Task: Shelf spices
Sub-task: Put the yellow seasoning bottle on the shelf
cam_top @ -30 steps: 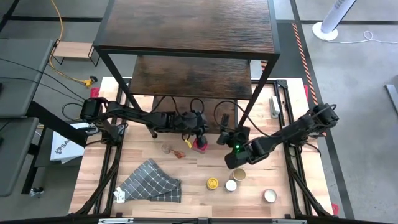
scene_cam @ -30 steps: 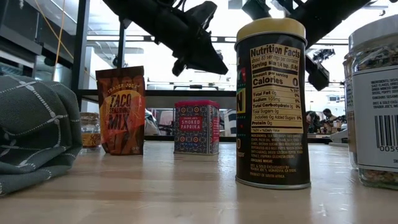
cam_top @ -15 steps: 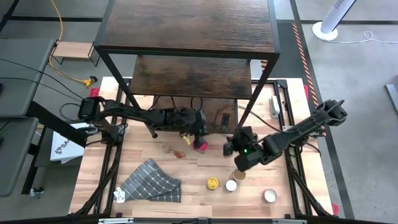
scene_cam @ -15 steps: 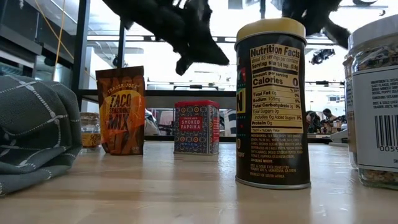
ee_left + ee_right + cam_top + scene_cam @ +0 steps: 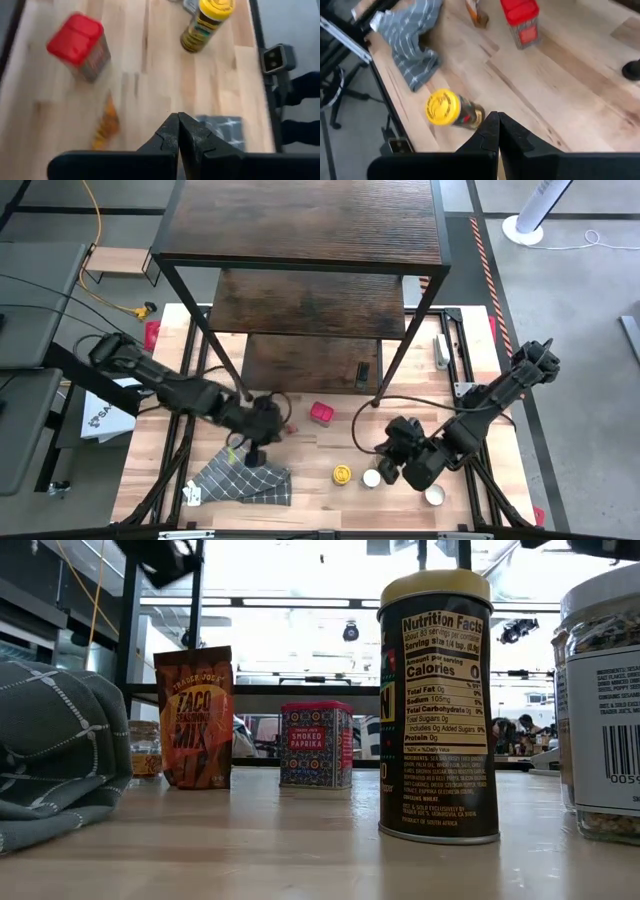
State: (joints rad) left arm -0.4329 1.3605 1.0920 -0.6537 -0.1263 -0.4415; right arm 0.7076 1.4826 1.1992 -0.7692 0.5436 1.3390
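The shelf [image 5: 300, 220] stands at the table's far side, with a small dark item [image 5: 362, 372] on its bottom board. On the table stand a red-lidded tin [image 5: 321, 413], a yellow-lidded bottle [image 5: 342, 474], a white-lidded jar [image 5: 371, 478] and another jar [image 5: 434, 495]. An orange packet [image 5: 105, 125] stands left of the tin. My left gripper [image 5: 254, 458] hangs shut over the checked cloth's far edge. My right gripper [image 5: 388, 468] hangs shut just right of the white-lidded jar. Both wrist views show shut fingers, left [image 5: 178, 131] and right [image 5: 498, 130], with nothing between them.
A grey checked cloth [image 5: 245, 475] lies crumpled at the near left. The shelf's thin black front legs [image 5: 225, 360] come down onto the table behind the tin. In the low view a small jar [image 5: 145, 750] stands behind the cloth, and bare wood lies between tin and bottle.
My left gripper has pulled away from the red tin under the shelf, going toward the table's near left and tipping downward over the cloth. My right gripper has drawn back from the shelf's front leg toward the near edge, rolling as it went. The tin stays on the table.
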